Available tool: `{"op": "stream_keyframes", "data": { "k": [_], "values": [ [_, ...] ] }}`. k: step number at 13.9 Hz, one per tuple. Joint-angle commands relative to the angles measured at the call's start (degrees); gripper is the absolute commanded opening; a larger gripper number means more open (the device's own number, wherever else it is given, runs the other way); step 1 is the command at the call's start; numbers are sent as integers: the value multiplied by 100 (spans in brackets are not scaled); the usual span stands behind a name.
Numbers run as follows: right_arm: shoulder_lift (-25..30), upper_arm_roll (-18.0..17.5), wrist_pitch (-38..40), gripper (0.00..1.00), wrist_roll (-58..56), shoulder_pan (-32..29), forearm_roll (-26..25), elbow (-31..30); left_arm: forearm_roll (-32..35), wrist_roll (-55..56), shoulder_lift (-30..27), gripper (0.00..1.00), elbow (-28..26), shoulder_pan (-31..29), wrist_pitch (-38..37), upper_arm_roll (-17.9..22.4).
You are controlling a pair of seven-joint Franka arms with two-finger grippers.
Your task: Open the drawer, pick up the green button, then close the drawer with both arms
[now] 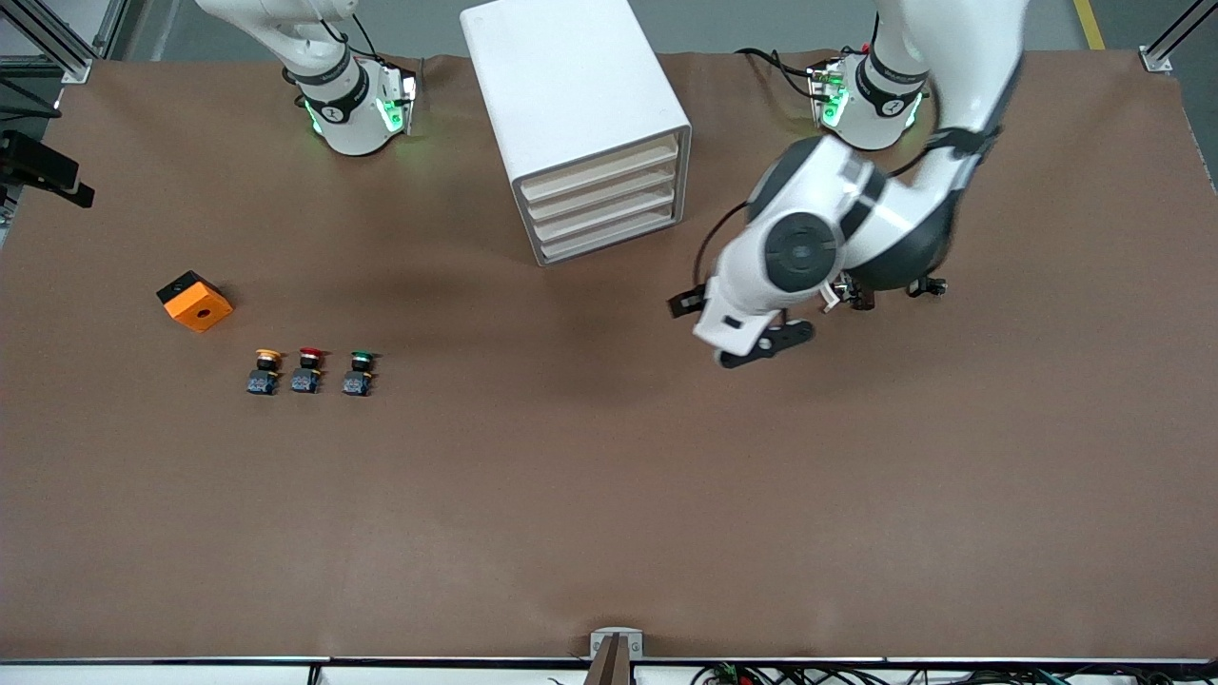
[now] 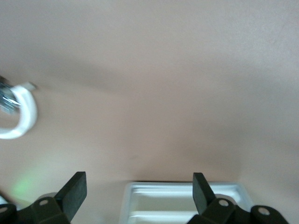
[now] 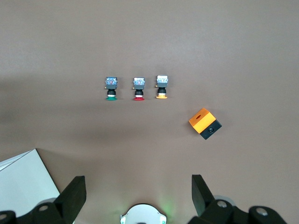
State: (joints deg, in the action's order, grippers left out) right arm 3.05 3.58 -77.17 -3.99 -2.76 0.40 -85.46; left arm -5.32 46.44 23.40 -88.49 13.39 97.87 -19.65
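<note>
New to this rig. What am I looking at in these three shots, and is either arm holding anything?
Two white robot arms stand at a brown table. The big picture looks down from a high camera facing them; the other two come from cameras on each arm's wrist.

On the table stands a white cabinet with four shut drawers; the lowest drawer is the job's one. Toward the right arm's end lie an orange box and three push buttons in a row: yellow, red and the green button.

The left claw hangs open and empty over bare table beside the cabinet. The right claw is open and empty too, looking down on the buttons from high up.
</note>
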Motion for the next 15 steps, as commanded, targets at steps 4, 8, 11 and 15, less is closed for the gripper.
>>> {"op": "stream_keyframes", "data": {
  "k": [4, 8, 11, 15],
  "values": [
    [609, -85, -113, 100, 47, -102, 47, -576, 49, -3022, -1538, 100, -282, -1311, -1365, 240],
    [653, -77, -210, 100, 56, 12, 179, -638, 40, -4395, -2452, 100, -853, -619, -1411, 1987],
    [671, -77, -219, 100, 345, 135, 179, -630, 58, -4758, -2866, 100, -1257, -592, -1052, 2465],
    [689, 204, -228, 100, 355, 372, 179, -630, 426, -4759, -3613, 100, -2233, -592, -181, 2457]
  ]
}}
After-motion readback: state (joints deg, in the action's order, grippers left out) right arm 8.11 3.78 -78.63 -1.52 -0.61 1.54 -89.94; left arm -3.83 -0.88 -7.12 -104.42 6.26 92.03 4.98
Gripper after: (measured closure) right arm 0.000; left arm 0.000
